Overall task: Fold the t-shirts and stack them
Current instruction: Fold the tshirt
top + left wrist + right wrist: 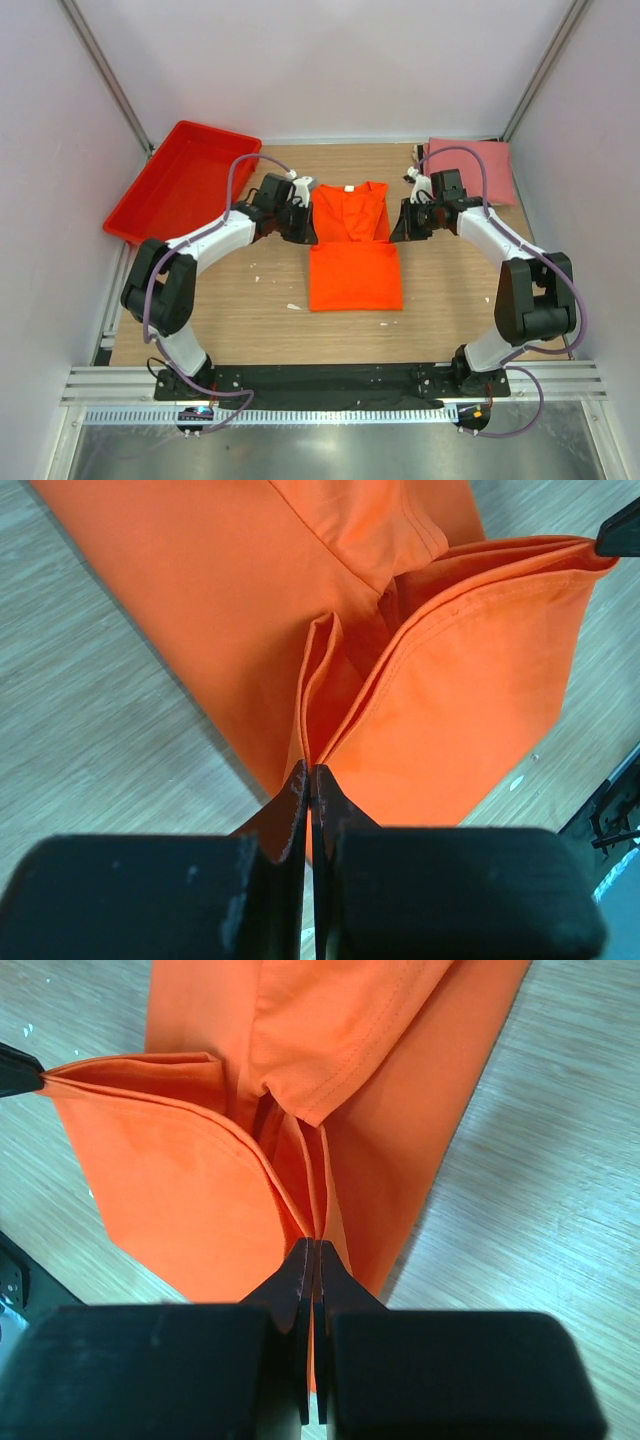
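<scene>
red tray [170,190] sits at the far left corner of the bench [240,310]. left claw [310,785] is clenched on the left edge of the orange t-shirt [355,275], which lies mid-bench. right claw [312,1258] is clenched on its right edge. pink t-shirt [472,170] lies at the far right corner.

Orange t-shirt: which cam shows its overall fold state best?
Top external. It shows the whole orange t-shirt on the table, neckline at the far end, both sides gripped mid-length. The left wrist and right wrist views show only close-ups of bunched layers pinched in shut jaws, not the outline.
</scene>
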`<state>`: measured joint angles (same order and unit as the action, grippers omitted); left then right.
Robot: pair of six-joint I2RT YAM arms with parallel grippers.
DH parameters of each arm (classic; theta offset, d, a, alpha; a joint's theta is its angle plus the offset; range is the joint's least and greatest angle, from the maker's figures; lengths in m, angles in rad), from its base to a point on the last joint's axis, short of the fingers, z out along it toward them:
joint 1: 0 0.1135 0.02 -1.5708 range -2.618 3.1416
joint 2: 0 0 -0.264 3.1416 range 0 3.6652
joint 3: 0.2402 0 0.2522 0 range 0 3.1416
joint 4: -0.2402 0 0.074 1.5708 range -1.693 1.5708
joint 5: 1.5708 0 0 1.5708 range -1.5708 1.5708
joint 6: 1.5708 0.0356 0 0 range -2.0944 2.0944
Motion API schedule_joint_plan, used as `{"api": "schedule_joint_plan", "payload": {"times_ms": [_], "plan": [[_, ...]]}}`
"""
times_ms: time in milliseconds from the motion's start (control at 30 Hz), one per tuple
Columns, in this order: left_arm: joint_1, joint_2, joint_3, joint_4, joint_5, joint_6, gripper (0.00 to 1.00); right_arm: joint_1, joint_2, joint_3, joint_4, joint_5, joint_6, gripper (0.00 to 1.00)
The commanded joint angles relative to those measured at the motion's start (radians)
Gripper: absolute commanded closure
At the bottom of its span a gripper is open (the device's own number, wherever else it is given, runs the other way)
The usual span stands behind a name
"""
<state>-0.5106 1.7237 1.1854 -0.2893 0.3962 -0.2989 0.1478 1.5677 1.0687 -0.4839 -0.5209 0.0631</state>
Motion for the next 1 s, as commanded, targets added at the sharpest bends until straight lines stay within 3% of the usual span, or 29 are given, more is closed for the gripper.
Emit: {"api": "schedule_joint_plan", "payload": {"times_ms": [0,300,767,967], "plan": [[-0.003,-0.012,0.028,0.041,-0.022,0.006,1.0,0.004,-0.047,0.016,0.044,0.022,0.009,0.99],[-0.005,-0.018,0.039,0.079,-0.063,0.001,1.0,0.004,-0.086,-0.003,0.143,0.021,0.029,0.99],[-0.005,0.189,0.19,0.044,-0.074,-0.013,1.0,0.004,0.113,0.086,0.071,0.11,-0.025,0.99],[-0.005,0.231,0.218,-0.005,-0.141,0.0,1.0,0.004,0.143,0.094,0.097,0.136,-0.02,0.99]]}}
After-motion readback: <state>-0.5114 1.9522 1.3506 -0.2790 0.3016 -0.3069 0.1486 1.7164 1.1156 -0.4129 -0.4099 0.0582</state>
